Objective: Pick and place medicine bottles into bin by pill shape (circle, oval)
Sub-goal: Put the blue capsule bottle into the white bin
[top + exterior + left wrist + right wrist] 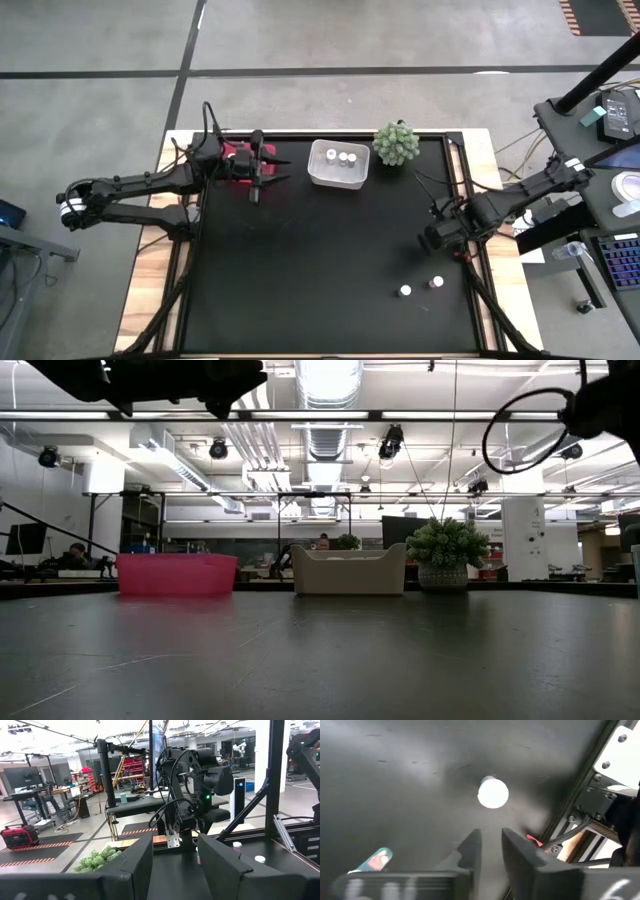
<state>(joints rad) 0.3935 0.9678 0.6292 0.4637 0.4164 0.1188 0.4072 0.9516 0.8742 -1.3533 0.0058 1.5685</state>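
Note:
Two medicine bottles with white caps (pixel 404 291) (pixel 437 283) stand on the black table near its right front. Three more (pixel 340 157) stand inside the white bin (pixel 322 178) at the back. My right gripper (pixel 432 240) points down above the table, back from the two loose bottles. In its wrist view its fingers (pixel 491 845) stand slightly open with nothing between them, a white cap (pixel 493 792) below and beyond their tips. My left gripper (pixel 283 168) hangs open and level beside the pink bin (pixel 236 152), holding nothing (pixel 175 865).
A green spiky plant (pixel 397 143) stands at the back, right of the white bin. The table's raised frame rail (pixel 580 795) runs close by my right gripper. A second bottle with a coloured label (pixel 375 860) shows nearby. The table's middle (pixel 320 260) is bare.

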